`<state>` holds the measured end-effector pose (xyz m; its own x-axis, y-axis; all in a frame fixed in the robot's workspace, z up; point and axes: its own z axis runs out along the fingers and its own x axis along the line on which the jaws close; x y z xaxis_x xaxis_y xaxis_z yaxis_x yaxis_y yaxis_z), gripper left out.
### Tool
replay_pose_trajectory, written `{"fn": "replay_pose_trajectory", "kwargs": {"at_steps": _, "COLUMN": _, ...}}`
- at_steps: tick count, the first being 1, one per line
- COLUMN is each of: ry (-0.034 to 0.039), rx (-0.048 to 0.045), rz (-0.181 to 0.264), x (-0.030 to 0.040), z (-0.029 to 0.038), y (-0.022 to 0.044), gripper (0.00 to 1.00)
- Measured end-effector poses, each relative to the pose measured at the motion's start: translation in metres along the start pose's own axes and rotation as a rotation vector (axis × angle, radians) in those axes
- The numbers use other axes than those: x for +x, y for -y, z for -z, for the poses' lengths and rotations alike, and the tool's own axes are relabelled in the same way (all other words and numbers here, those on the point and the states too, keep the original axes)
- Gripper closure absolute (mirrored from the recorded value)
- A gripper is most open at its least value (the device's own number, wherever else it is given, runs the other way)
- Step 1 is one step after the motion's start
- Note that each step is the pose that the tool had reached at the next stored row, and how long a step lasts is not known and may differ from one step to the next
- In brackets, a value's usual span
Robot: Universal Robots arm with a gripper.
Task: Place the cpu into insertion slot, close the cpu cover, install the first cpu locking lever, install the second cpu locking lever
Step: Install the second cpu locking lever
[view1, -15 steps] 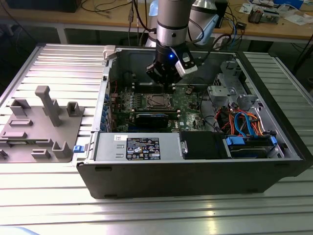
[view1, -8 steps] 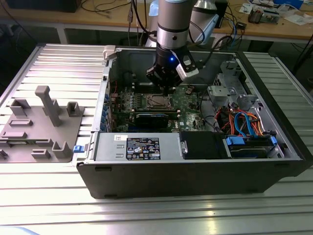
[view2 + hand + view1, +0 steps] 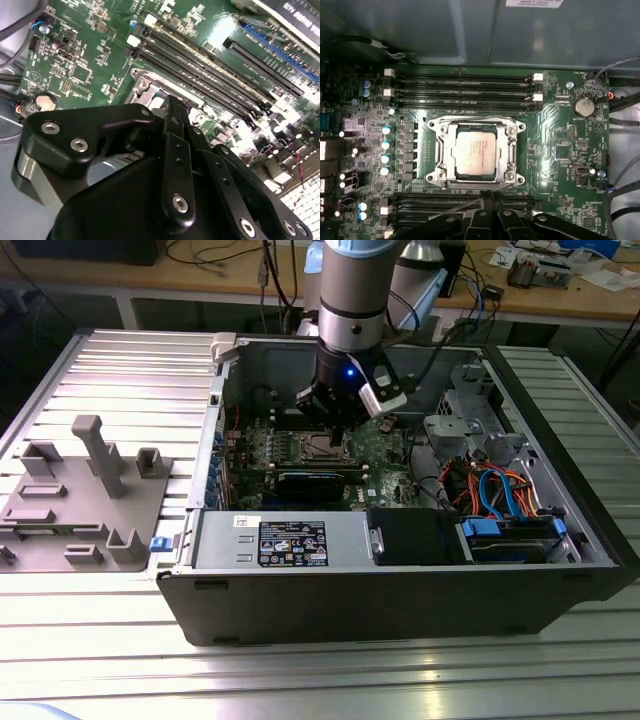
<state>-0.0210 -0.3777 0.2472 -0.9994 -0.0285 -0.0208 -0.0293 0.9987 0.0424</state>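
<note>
The cpu (image 3: 476,152), a dull silver square chip, lies flat in the insertion slot (image 3: 434,176) on the green board. The cpu cover (image 3: 509,150), a silvery frame with a square window, is down around the chip. A thin metal lever (image 3: 462,206) slants along the socket edge nearest my gripper (image 3: 489,202). The gripper hangs just above that edge, shut, with nothing seen between its fingers. In the exterior view the gripper (image 3: 338,423) is low inside the case, right over the slot (image 3: 322,447). A corner of the socket (image 3: 145,85) peeks past the gripper (image 3: 172,102) in the second wrist view.
Long black memory slots (image 3: 462,92) flank the socket on two sides. The open case (image 3: 400,590) holds a power supply (image 3: 285,540), a drive bay and blue and orange cables (image 3: 500,490) at the exterior view's right. A grey fixture (image 3: 90,495) stands left of the case.
</note>
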Motion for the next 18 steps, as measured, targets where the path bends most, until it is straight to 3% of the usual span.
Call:
{"fn": "replay_pose_trajectory", "kwargs": {"at_steps": 8, "ry": 0.0008, "rx": -0.0252, "rz": 0.0, "x": 0.0178, "z": -0.0014, "y": 0.0118, "gripper": 0.89}}
{"fn": "replay_pose_trajectory", "kwargs": {"at_steps": 9, "ry": 0.001, "rx": -0.0291, "rz": 0.0, "x": 0.0229, "z": -0.0043, "y": 0.0124, "gripper": 0.89}}
{"fn": "replay_pose_trajectory", "kwargs": {"at_steps": 11, "ry": 0.001, "rx": -0.0332, "rz": -0.001, "x": 0.0363, "z": -0.0161, "y": 0.0133, "gripper": 0.89}}
{"fn": "replay_pose_trajectory", "kwargs": {"at_steps": 12, "ry": 0.0012, "rx": -0.0417, "rz": 0.0, "x": 0.0426, "z": -0.0207, "y": 0.0159, "gripper": 0.89}}
{"fn": "replay_pose_trajectory", "kwargs": {"at_steps": 14, "ry": 0.0011, "rx": -0.0793, "rz": 0.019, "x": 0.0474, "z": -0.0247, "y": 0.0283, "gripper": 0.89}}
{"fn": "replay_pose_trajectory", "kwargs": {"at_steps": 18, "ry": -0.0012, "rx": -0.0968, "rz": 0.053, "x": 0.0499, "z": -0.0298, "y": 0.0285, "gripper": 0.89}}
